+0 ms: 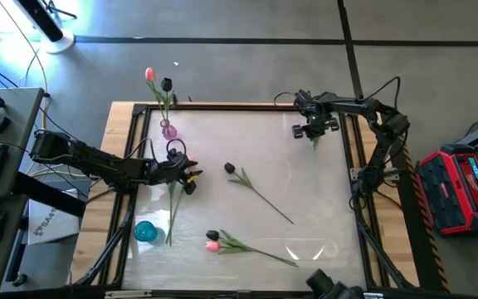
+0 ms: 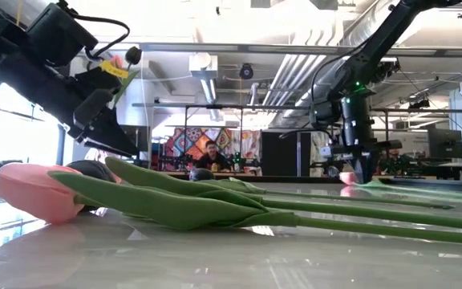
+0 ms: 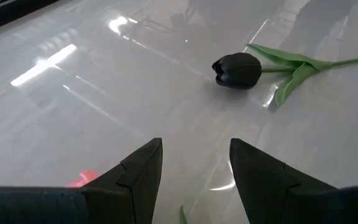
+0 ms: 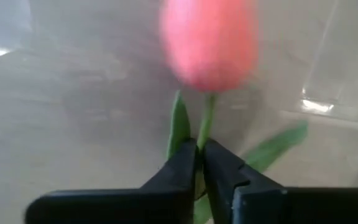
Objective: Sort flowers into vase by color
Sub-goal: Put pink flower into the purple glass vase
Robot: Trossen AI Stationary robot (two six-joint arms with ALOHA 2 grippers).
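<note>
While the left gripper (image 1: 191, 176) hovers mid-table, the right gripper (image 4: 201, 163) pinches a pink tulip (image 4: 209, 43).
Right fingers clamped on its stem; left jaws apart, dark tulip (image 3: 237, 70) lying ahead.

We see the left arm reaching in from nine o'clock, lying low across the table's left side, its forearm pointing toward three o'clock. The left gripper (image 1: 191, 175) sits near the table's middle-left with its two dark fingers (image 3: 135, 177) parted. The right arm bends in from three o'clock, elbow raised, forearm running toward nine o'clock along the far edge. The right gripper (image 1: 312, 131) points down at about one o'clock, fingers (image 4: 182, 165) pressed together.
</note>
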